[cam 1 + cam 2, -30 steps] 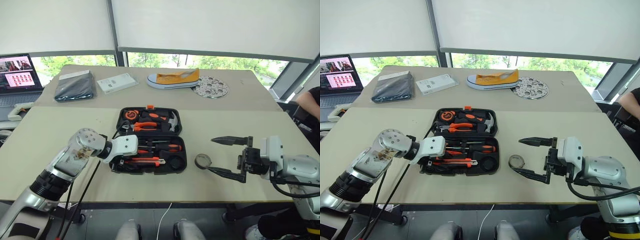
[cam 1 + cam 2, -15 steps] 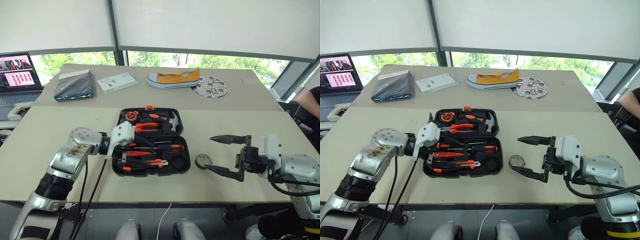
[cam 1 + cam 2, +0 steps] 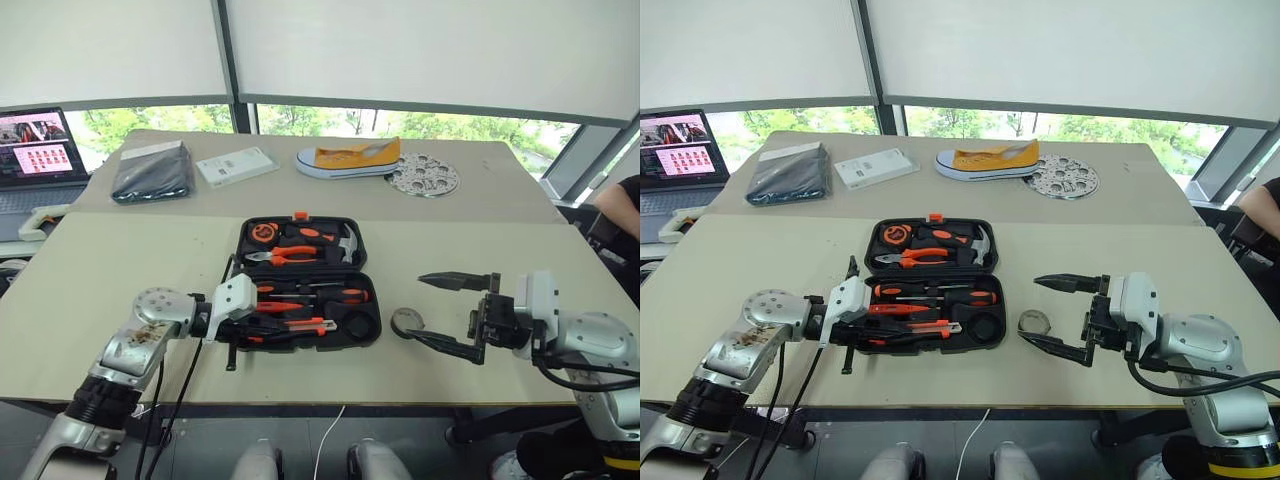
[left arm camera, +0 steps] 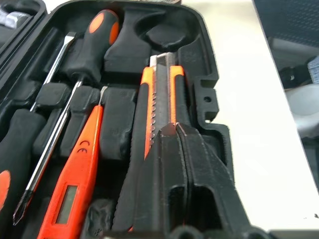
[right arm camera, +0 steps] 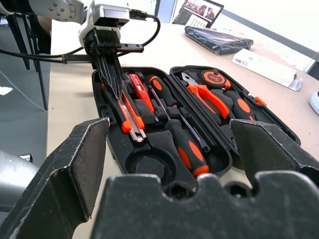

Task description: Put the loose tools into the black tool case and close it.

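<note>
Since a second ago your left gripper has sunk low onto the near row of the black tool case, fingers now pressed together over the utility knife without gripping it. Your right gripper hangs spread wide at three o'clock of the case, just beside the tape roll, still loose on the table. Press the knife flat into its slot before lifting, then bring the roll to the round recess.
</note>
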`<state>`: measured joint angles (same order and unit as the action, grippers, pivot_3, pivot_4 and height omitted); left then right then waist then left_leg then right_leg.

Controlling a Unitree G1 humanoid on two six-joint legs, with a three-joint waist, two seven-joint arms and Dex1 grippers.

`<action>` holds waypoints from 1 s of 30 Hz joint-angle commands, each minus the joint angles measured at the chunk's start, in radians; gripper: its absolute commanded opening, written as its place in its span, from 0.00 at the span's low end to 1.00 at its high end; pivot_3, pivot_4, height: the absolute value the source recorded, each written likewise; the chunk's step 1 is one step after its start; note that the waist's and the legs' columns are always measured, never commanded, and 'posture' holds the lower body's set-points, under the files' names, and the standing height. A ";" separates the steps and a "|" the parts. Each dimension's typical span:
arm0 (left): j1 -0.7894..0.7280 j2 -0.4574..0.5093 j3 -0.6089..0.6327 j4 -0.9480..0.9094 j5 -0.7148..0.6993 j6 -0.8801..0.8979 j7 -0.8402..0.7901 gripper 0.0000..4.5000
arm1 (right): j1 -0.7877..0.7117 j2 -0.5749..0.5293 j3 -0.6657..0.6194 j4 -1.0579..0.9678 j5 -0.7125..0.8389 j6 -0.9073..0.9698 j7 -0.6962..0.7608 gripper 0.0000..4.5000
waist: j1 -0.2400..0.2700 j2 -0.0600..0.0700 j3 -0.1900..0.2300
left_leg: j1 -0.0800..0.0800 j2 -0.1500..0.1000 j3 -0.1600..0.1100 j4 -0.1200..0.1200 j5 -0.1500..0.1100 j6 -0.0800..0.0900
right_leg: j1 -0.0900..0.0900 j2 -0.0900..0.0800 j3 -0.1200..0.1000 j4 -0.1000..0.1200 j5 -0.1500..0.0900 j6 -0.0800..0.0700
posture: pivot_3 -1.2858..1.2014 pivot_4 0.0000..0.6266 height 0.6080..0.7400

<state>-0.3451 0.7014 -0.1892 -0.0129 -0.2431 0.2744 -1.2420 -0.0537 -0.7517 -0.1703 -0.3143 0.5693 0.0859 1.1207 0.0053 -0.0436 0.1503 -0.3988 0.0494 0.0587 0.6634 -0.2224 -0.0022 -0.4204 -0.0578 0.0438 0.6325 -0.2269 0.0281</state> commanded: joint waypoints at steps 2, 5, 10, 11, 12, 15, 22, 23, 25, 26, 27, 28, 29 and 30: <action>0.032 -0.004 -0.066 0.004 0.057 0.123 0.059 0.01 | 0.004 0.007 -0.013 -0.013 -0.004 -0.008 -0.010 1.00 | 0.000 0.004 -0.003 | 0.000 0.000 0.000 0.000 0.000 0.000 | 0.001 0.000 0.000 0.000 0.000 0.000 | 0.52 0.24 1.00; 0.032 -0.020 -0.086 0.005 0.067 0.176 0.095 0.01 | 0.006 0.011 -0.010 -0.014 -0.005 -0.009 -0.014 1.00 | 0.005 0.008 -0.006 | 0.002 0.000 0.000 0.000 0.000 0.000 | 0.002 0.000 0.000 0.000 0.000 0.000 | 0.52 0.24 1.00; 0.035 -0.038 -0.044 -0.017 0.012 0.168 0.090 0.01 | 0.009 0.013 -0.019 -0.010 -0.003 -0.010 -0.011 1.00 | 0.009 0.011 -0.008 | 0.011 -0.001 0.000 0.000 0.000 0.000 | 0.012 -0.001 0.000 -0.002 -0.004 -0.005 | 0.52 0.24 1.00; 0.034 -0.042 -0.024 -0.021 -0.010 0.153 0.078 0.01 | 0.012 0.012 -0.023 -0.008 -0.002 -0.011 -0.009 1.00 | 0.009 0.011 -0.008 | 0.013 -0.001 0.000 0.000 0.000 0.000 | 0.015 -0.001 0.000 -0.002 -0.004 -0.005 | 0.52 0.24 1.00; 0.032 -0.053 0.004 -0.025 -0.039 0.143 0.076 0.01 | 0.016 0.011 -0.027 -0.008 0.000 -0.011 -0.009 1.00 | 0.008 0.011 -0.008 | 0.014 -0.001 0.000 0.000 0.000 0.000 | 0.015 -0.001 0.000 -0.003 -0.004 -0.005 | 0.52 0.24 1.00; 0.025 -0.081 0.090 -0.046 -0.128 0.122 0.067 0.01 | 0.029 0.011 -0.041 -0.009 0.007 -0.010 -0.015 1.00 | 0.006 0.011 -0.008 | 0.012 -0.001 0.000 0.000 0.000 0.000 | 0.014 -0.002 0.000 -0.003 -0.004 -0.005 | 0.52 0.24 1.00; 0.002 -0.073 0.048 0.004 -0.048 0.116 0.116 0.01 | 0.041 0.026 -0.035 -0.005 -0.002 -0.020 -0.021 1.00 | 0.004 0.010 -0.007 | -0.002 -0.001 0.000 0.000 0.000 0.000 | -0.001 0.000 0.001 -0.001 0.000 0.001 | 0.52 0.24 1.00; 0.002 -0.069 0.028 0.010 -0.029 0.116 0.113 0.01 | 0.039 0.030 -0.032 -0.006 -0.003 -0.019 -0.024 1.00 | 0.004 0.010 -0.007 | -0.002 -0.001 0.000 0.000 0.000 0.000 | -0.001 0.000 0.001 -0.002 0.000 0.001 | 0.52 0.24 1.00; 0.005 -0.065 -0.002 0.020 -0.008 0.107 0.103 0.01 | 0.034 0.036 -0.029 -0.006 -0.005 -0.017 -0.026 1.00 | 0.004 0.010 -0.007 | -0.003 -0.001 0.000 0.000 0.000 0.000 | -0.001 0.000 0.001 -0.002 -0.001 0.000 | 0.52 0.24 1.00; 0.006 -0.065 -0.010 0.026 -0.004 0.109 0.102 0.01 | 0.034 0.037 -0.029 -0.006 -0.005 -0.017 -0.026 1.00 | 0.006 0.010 -0.007 | -0.003 -0.001 0.000 0.000 0.000 0.000 | -0.001 0.000 0.001 -0.002 -0.001 0.001 | 0.52 0.24 1.00; 0.004 -0.066 -0.015 0.033 -0.001 0.115 0.103 0.01 | 0.034 0.037 -0.029 -0.005 -0.006 -0.017 -0.026 1.00 | 0.006 0.010 -0.007 | -0.002 -0.001 0.000 0.000 0.000 0.000 | -0.001 0.000 0.001 -0.002 -0.001 0.001 | 0.52 0.24 1.00; 0.001 -0.067 -0.020 0.042 0.001 0.114 0.100 0.01 | 0.037 0.036 -0.032 -0.004 -0.007 -0.017 -0.024 1.00 | 0.006 0.010 -0.007 | -0.002 -0.001 0.000 0.000 0.000 0.000 | 0.000 0.000 0.001 -0.002 -0.001 0.001 | 0.52 0.24 1.00; -0.001 -0.067 -0.023 0.048 0.003 0.119 0.101 0.01 | 0.041 0.035 -0.035 -0.004 -0.007 -0.018 -0.024 1.00 | 0.006 0.010 -0.007 | -0.002 -0.001 0.000 0.000 0.000 0.000 | 0.000 0.000 0.001 -0.002 -0.001 0.001 | 0.52 0.24 1.00; -0.002 -0.070 -0.023 0.057 -0.004 0.128 0.098 0.01 | 0.045 0.032 -0.040 -0.003 -0.008 -0.018 -0.023 1.00 | 0.006 0.010 -0.007 | -0.002 -0.001 0.000 0.000 0.000 0.000 | 0.000 0.000 0.001 -0.002 -0.001 0.001 | 0.52 0.24 1.00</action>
<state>-0.3574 0.6258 -0.1750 0.0099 -0.2754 0.3758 -1.1378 -0.0124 -0.7153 -0.1816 -0.3049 0.5625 0.0855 1.1012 0.0115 -0.0337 0.1429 -0.4002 0.0483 0.0584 0.6632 -0.2224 -0.0021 -0.4204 -0.0582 0.0445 0.6305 -0.2277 0.0289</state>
